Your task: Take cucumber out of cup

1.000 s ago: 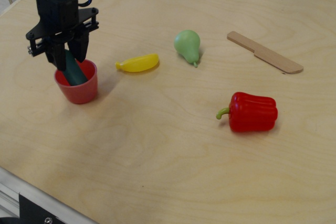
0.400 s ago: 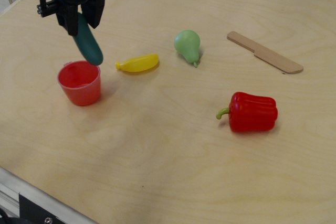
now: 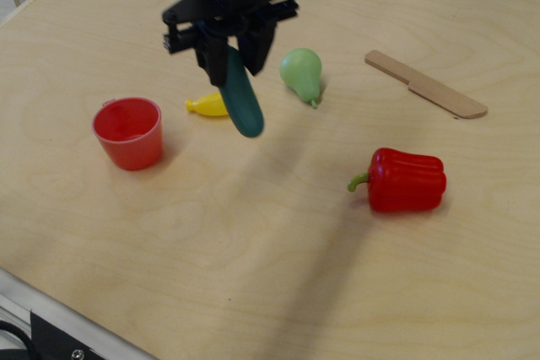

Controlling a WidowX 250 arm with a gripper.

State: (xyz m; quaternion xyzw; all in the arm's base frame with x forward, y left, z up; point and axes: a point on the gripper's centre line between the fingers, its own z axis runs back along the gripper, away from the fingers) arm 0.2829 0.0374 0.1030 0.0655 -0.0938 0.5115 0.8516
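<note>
On the bench, the cup stands far left; the banana lies to its right, partly behind the hanging cucumber. The pear sits further right, the knife far right behind, the pepper in front

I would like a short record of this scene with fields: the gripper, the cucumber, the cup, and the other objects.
gripper: gripper shut on the cucumber, raised above the table
cucumber: cucumber hanging tilted, out of the cup, in front of the banana
cup: cup upright, empty, left of the gripper
other objects: pear, bell pepper, wooden knife
</note>
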